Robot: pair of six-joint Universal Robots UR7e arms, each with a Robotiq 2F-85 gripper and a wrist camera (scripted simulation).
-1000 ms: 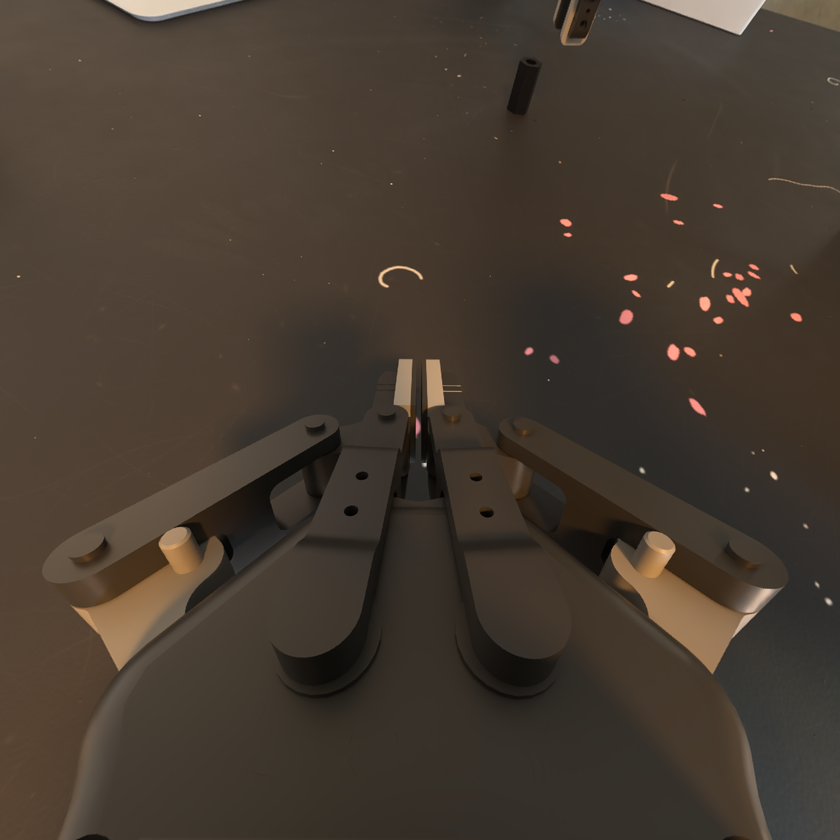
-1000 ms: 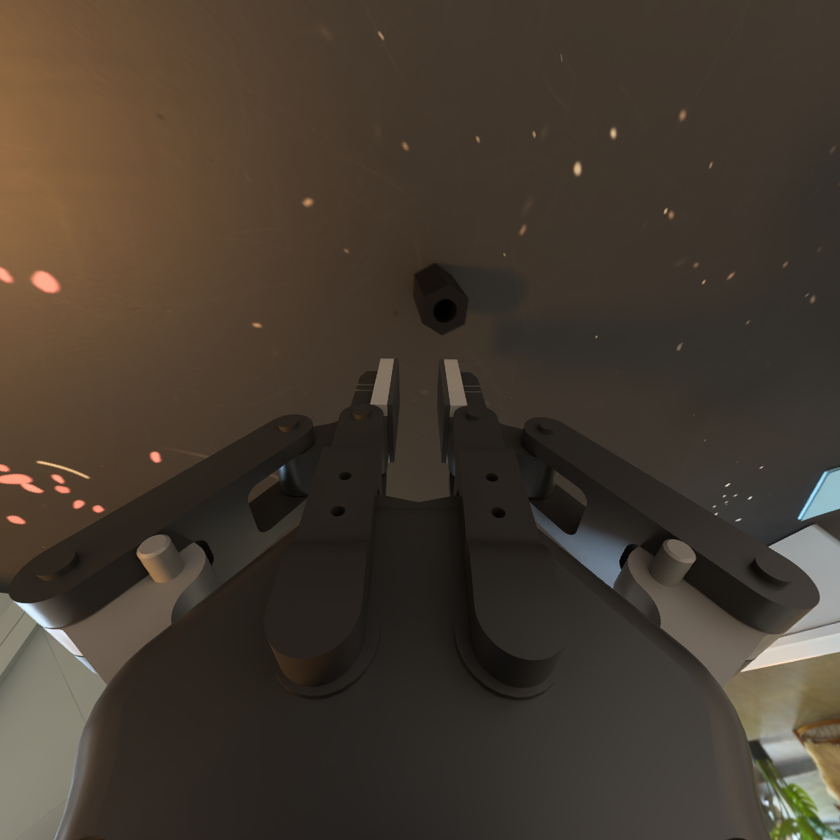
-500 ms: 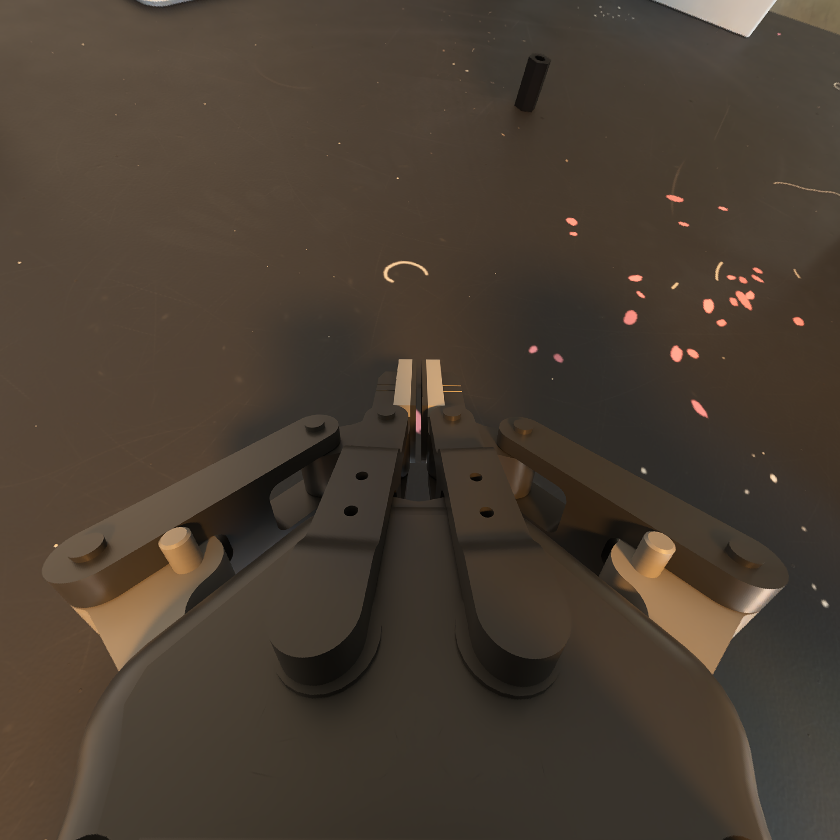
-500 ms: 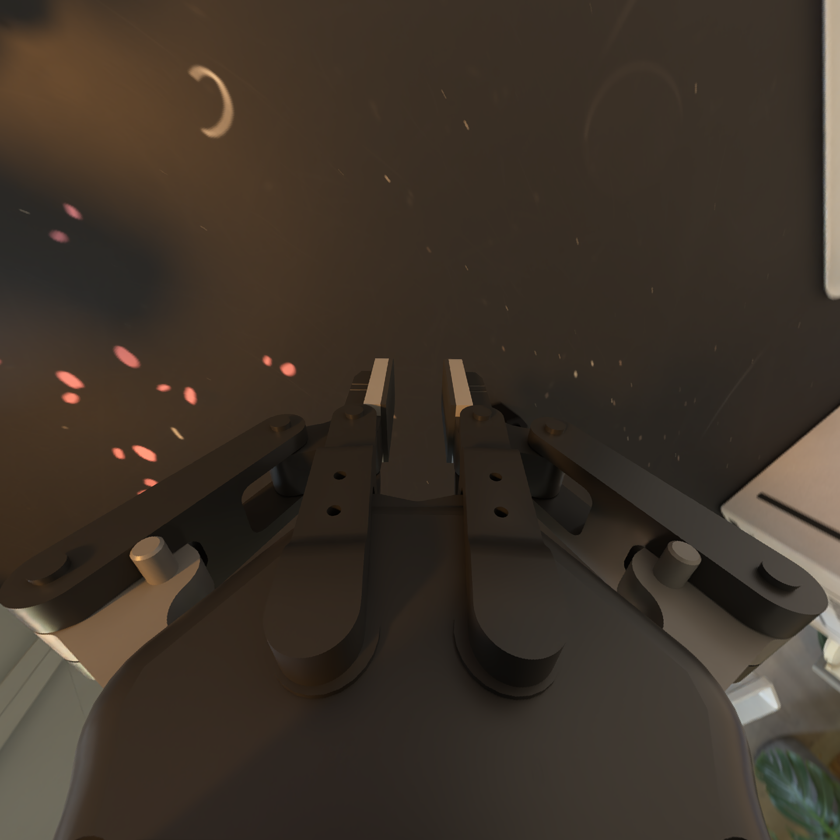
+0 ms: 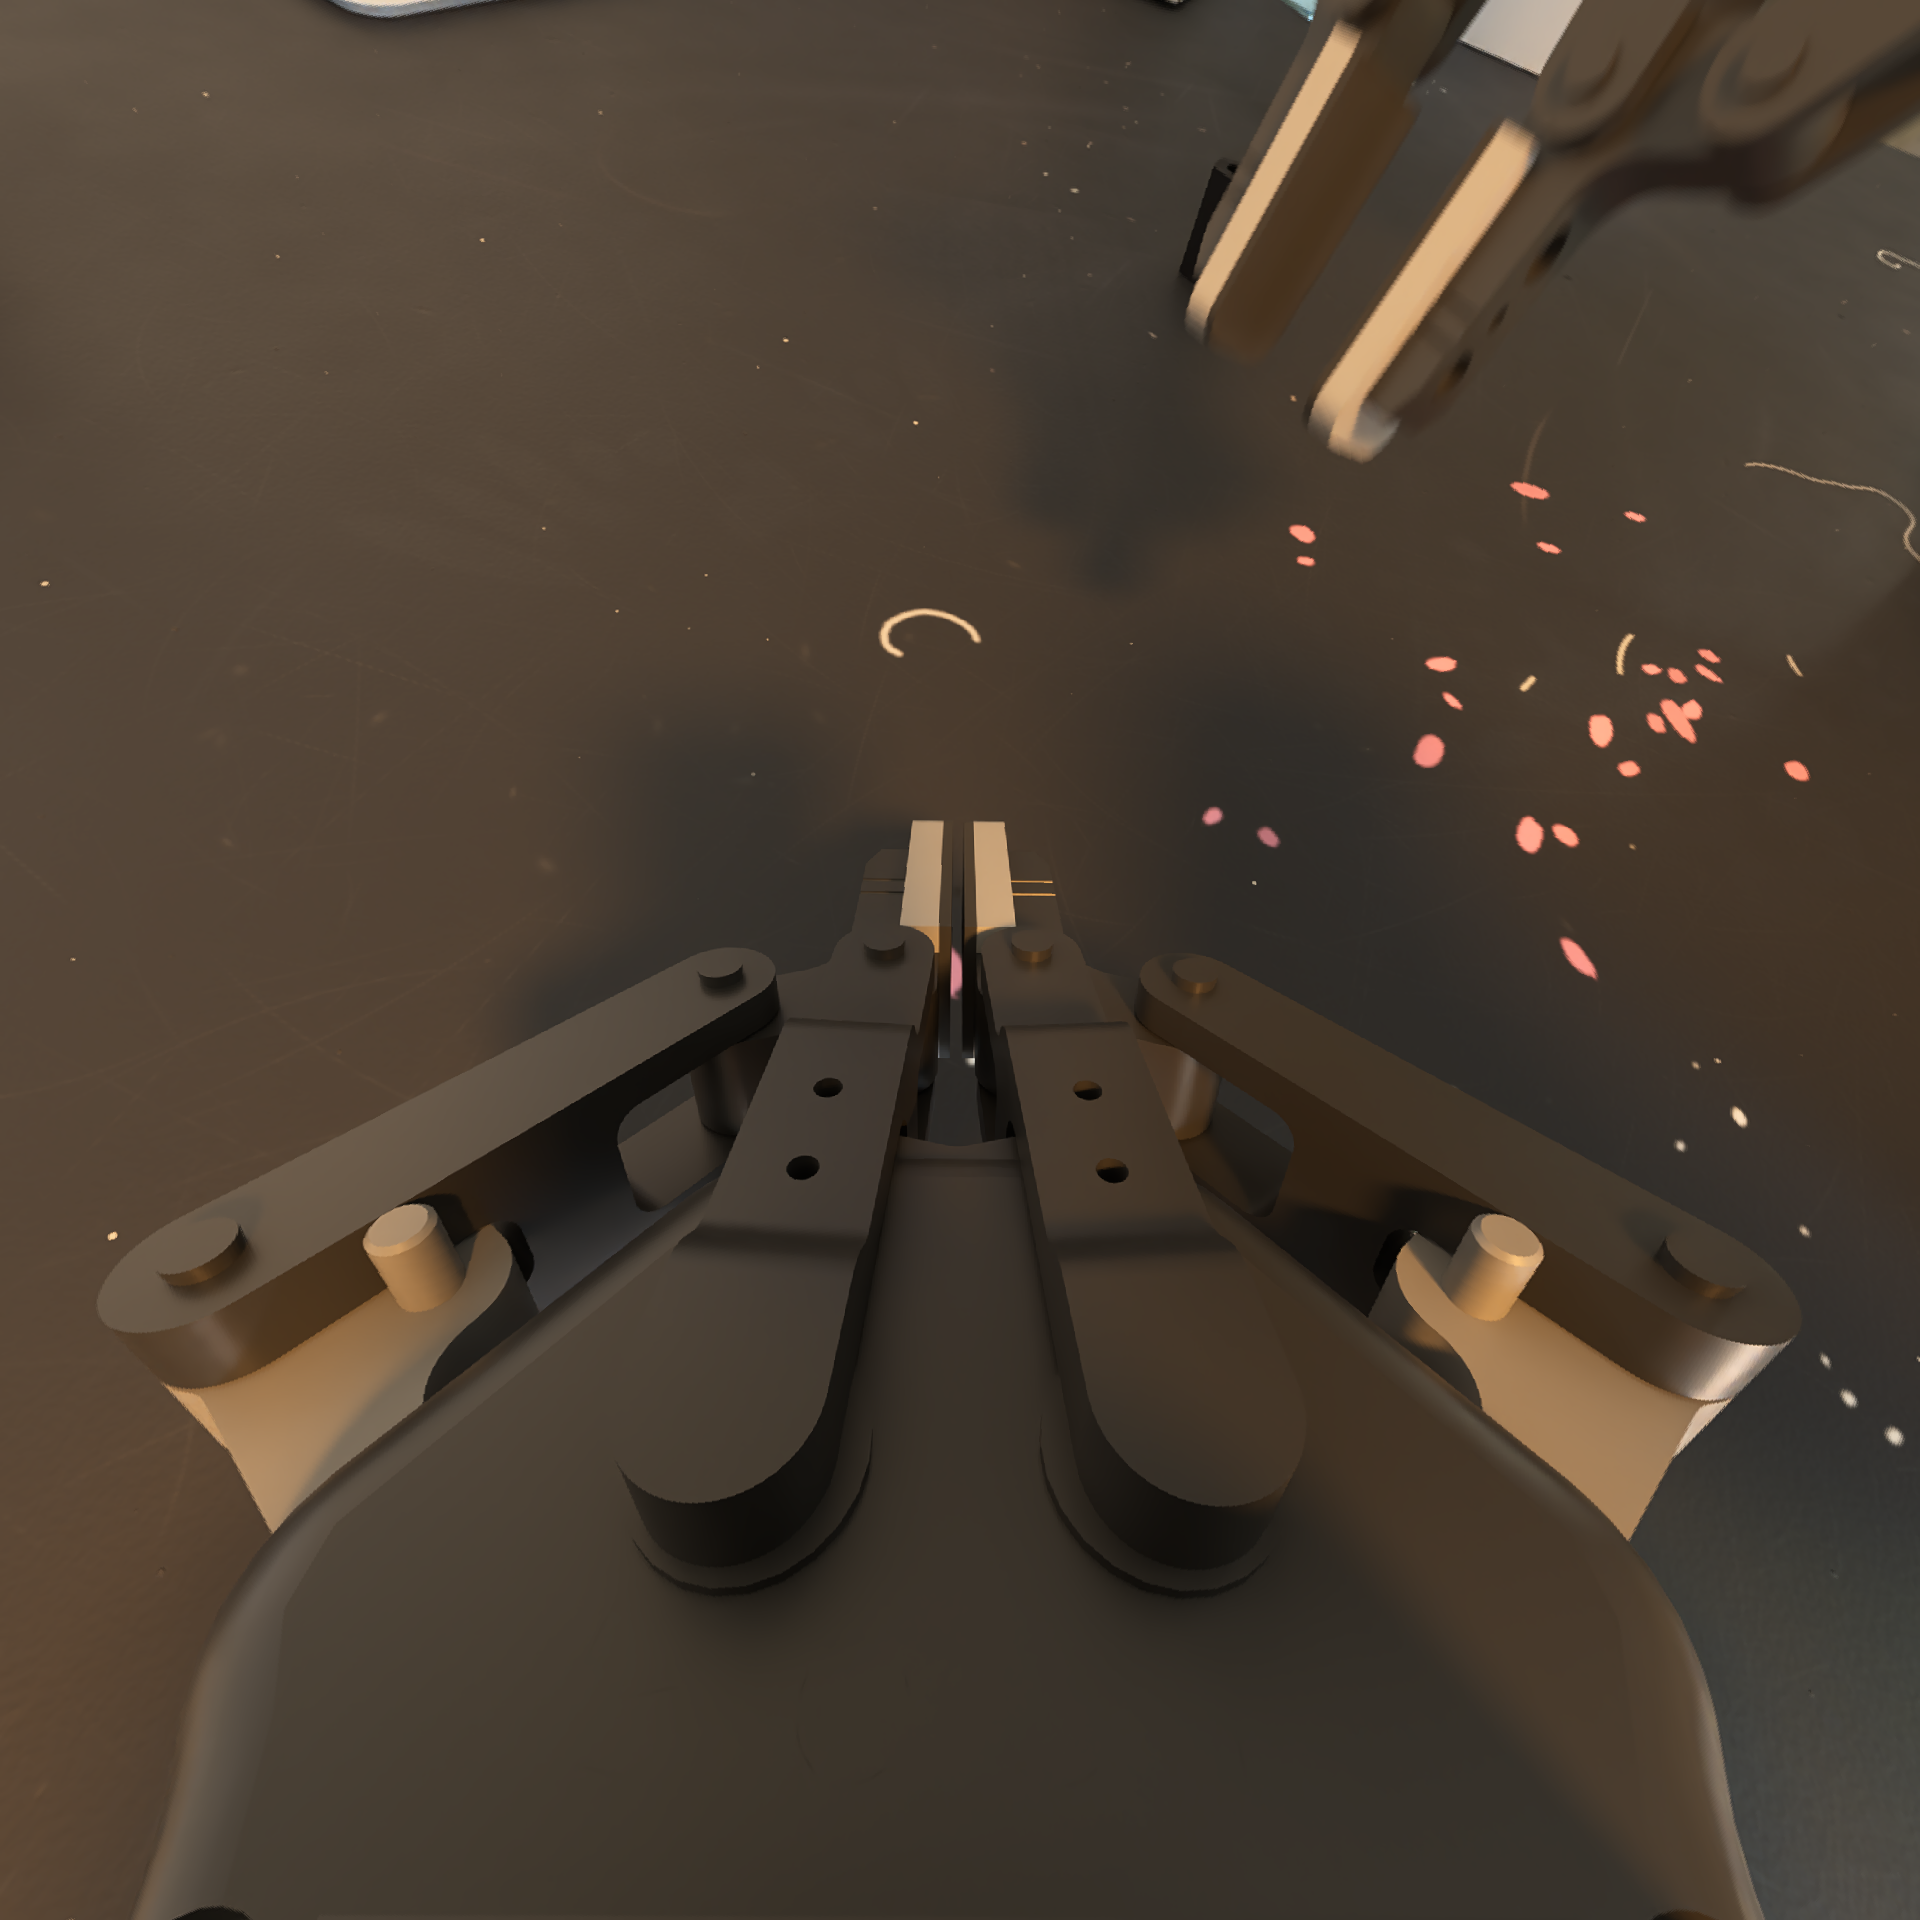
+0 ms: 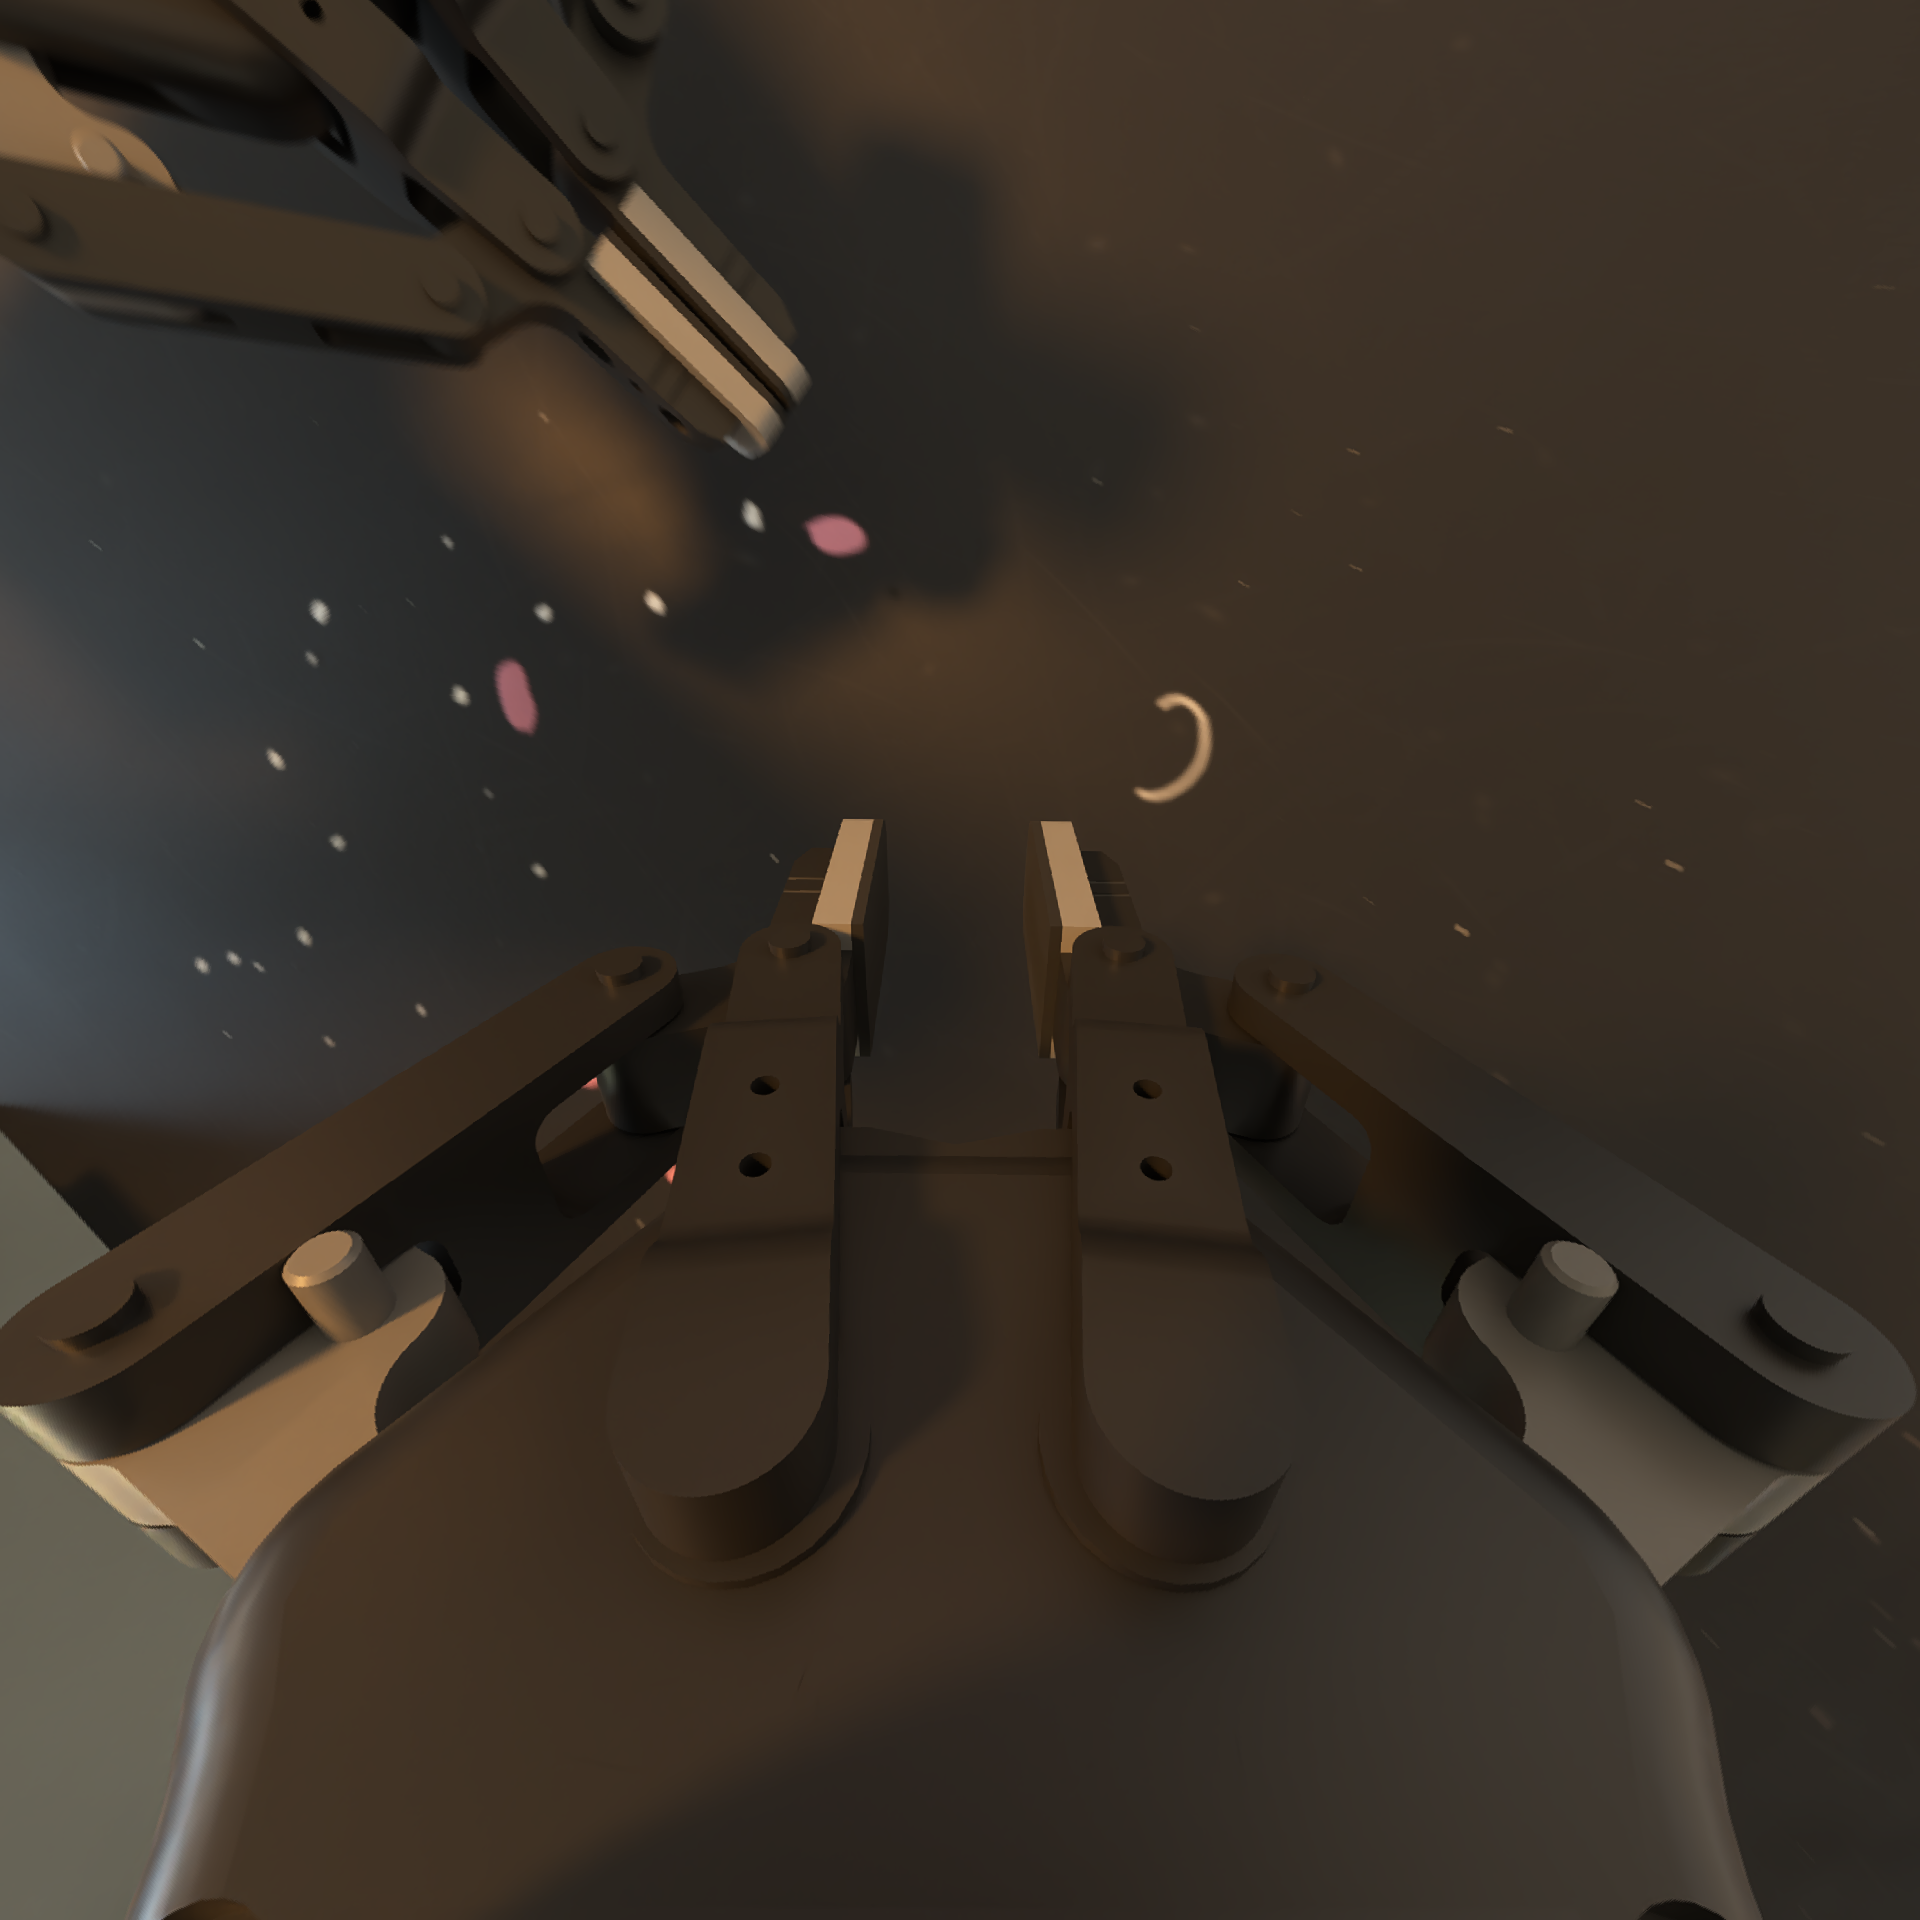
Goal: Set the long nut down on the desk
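The long nut [image 5: 1205, 223] is a dark hex post standing upright on the dark desk [image 5: 520, 520], far ahead in the left wrist view. It is mostly hidden behind my right gripper [image 5: 1288, 384], which hangs above the desk in front of it, apart from it. In its own view my right gripper [image 6: 961, 831] is open with nothing between its pads, and the nut is out of sight there. My left gripper [image 5: 958, 831] is shut and empty, low over the desk. It also shows at the upper left of the right wrist view [image 6: 764, 426].
The desk carries pink and white specks [image 5: 1600, 727] and a pale ring mark [image 5: 928, 631], which also shows in the right wrist view [image 6: 1179, 748]. A white object [image 5: 1507, 31] lies at the far edge. The desk's edge [image 6: 62, 1195] shows at lower left.
My right gripper has left the nut standing on the desk, lifted off and swung over toward my left gripper, now covering most of the nut in the left wrist view. My left gripper has barely moved.
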